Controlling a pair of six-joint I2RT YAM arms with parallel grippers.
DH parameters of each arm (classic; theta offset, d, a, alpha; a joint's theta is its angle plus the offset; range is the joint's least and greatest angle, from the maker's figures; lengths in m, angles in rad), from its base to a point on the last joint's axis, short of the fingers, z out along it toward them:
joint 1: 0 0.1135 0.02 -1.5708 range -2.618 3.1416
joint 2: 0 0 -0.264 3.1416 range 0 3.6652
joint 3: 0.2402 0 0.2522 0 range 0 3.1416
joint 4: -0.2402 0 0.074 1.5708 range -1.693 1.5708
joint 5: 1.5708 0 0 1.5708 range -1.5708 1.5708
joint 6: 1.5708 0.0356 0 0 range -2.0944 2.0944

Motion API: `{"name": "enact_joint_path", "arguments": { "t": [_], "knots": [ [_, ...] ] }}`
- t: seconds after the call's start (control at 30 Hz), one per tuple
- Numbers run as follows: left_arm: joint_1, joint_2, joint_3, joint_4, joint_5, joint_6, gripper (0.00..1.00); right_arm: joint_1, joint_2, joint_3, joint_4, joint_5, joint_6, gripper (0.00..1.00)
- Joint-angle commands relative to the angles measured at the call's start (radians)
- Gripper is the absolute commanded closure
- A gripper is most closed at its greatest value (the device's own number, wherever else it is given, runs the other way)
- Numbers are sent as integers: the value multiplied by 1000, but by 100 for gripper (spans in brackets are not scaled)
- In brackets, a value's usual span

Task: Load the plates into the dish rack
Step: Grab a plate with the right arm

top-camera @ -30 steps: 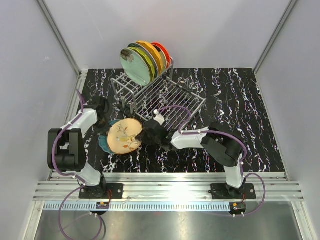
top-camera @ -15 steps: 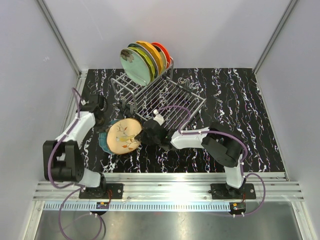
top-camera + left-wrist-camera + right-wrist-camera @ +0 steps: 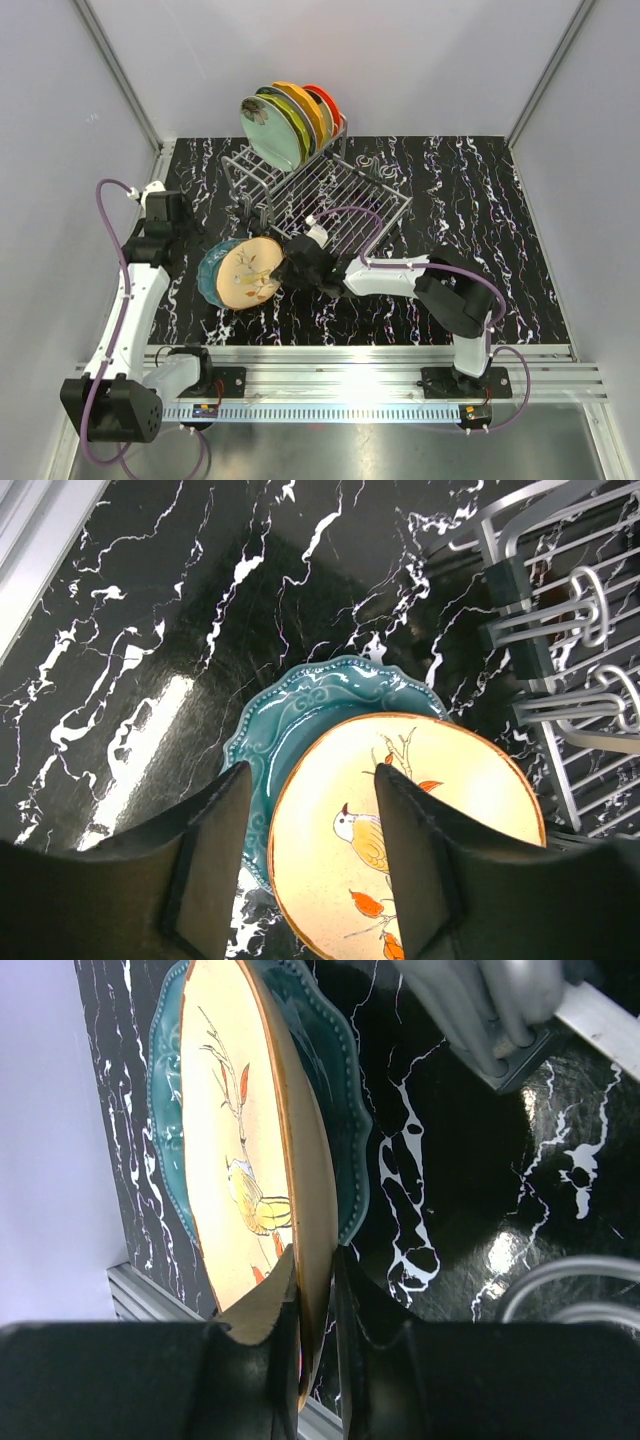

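A cream plate (image 3: 248, 272) painted with a bird lies tilted on top of a teal plate (image 3: 209, 277) on the black marbled table. My right gripper (image 3: 286, 272) is shut on the cream plate's right rim. In the right wrist view the rim (image 3: 318, 1210) sits pinched between the fingers of the right gripper (image 3: 315, 1265), with the teal plate (image 3: 345, 1110) behind. My left gripper (image 3: 163, 212) hangs open above and left of both plates, touching neither. Its wrist view looks down between the left gripper's fingers (image 3: 312, 785) onto the cream plate (image 3: 460, 780) and teal plate (image 3: 290, 705). The dish rack (image 3: 335, 195) holds several upright plates (image 3: 285, 125).
The rack's flat grid tray (image 3: 345, 200) lies just behind the right gripper, its near corner (image 3: 560, 630) beside the two plates. Grey walls close in the table on the left, right and back. A metal rail (image 3: 340, 360) runs along the near edge.
My left gripper has opened and drawn back up and to the left, away from the plates' left edge. The right gripper keeps its hold on the cream plate, which shifted slightly.
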Motion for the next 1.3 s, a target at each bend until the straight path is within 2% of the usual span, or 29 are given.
{"name": "enact_joint_path", "arguments": {
  "t": [0.0, 0.13, 0.23, 0.27, 0.3, 0.43, 0.57, 0.7, 1.0, 1.23, 1.27],
  "knots": [
    [-2, -28, -5, 40, -12, 17, 41, 6, -113, 73, 17, -6, -15, 100],
    [-2, -56, 6, 34, 20, 33, 32, -6, -153, 69, 9, -8, -31, 100],
    [-2, -107, -7, 40, 52, 43, 17, -15, -184, 65, 11, -14, -64, 100],
    [-2, -122, -11, 49, 60, 49, 5, -15, -189, 65, 16, -23, -74, 100],
    [-2, -149, -16, 57, 69, 53, 2, -20, -196, 68, 20, -32, -86, 100],
    [-2, -176, -7, 54, 68, 63, 1, -31, -215, 82, 25, -109, -142, 100],
    [-20, -189, -8, 38, -40, 66, 1, -32, -247, 87, -1, -111, -187, 100],
    [-42, -200, -17, 38, -75, 69, 1, -32, -285, 108, -46, -95, -262, 100],
    [-109, -225, -54, 6, -290, -56, 1, -43, -370, 121, -130, -49, -363, 100],
    [-166, -283, -108, 80, -290, -16, 2, -55, -407, 141, -153, -32, -419, 100],
    [-167, -295, -117, 104, -269, 0, 6, -55, -410, 151, -159, -31, -428, 100]
  ]
}}
